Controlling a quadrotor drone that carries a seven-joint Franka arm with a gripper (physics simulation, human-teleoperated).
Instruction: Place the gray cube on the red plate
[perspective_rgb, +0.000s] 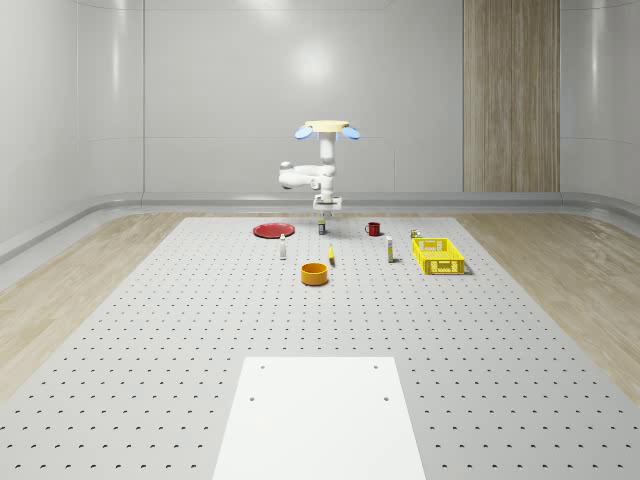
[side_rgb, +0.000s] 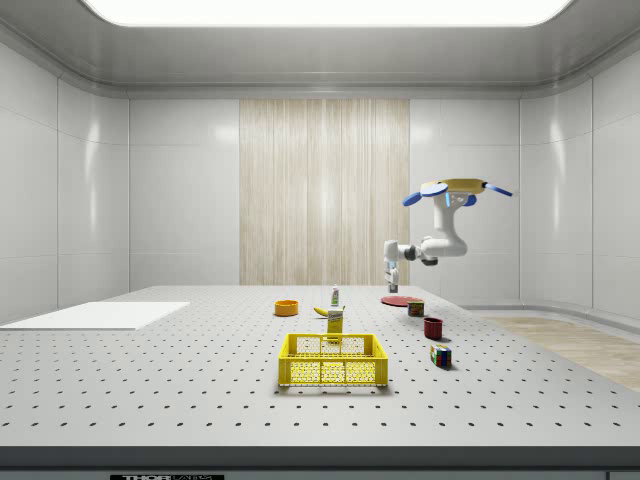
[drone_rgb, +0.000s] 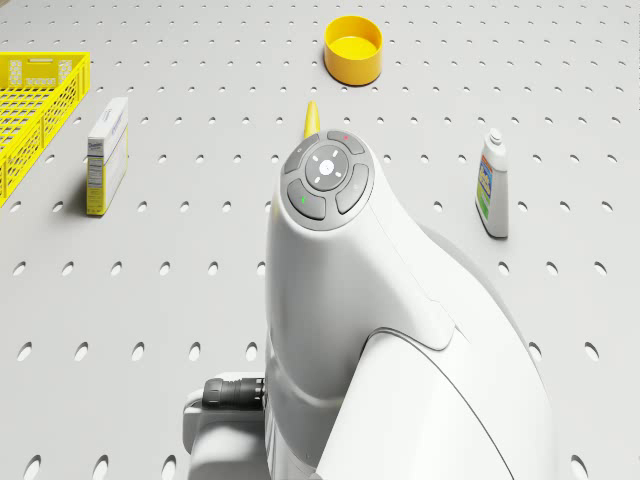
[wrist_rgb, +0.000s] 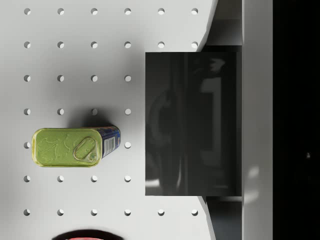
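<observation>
**Cube in the claw, plate just ahead**

The red plate (perspective_rgb: 272, 230) waits bare near the desk's far edge. Just beside it the drone (perspective_rgb: 327, 128) hovers, its claw (perspective_rgb: 327, 206) clamped on the gray cube (wrist_rgb: 192, 120), lifted above a green tin (wrist_rgb: 75, 147). Pickup looks done; carrying across and setting down remain.
</observation>
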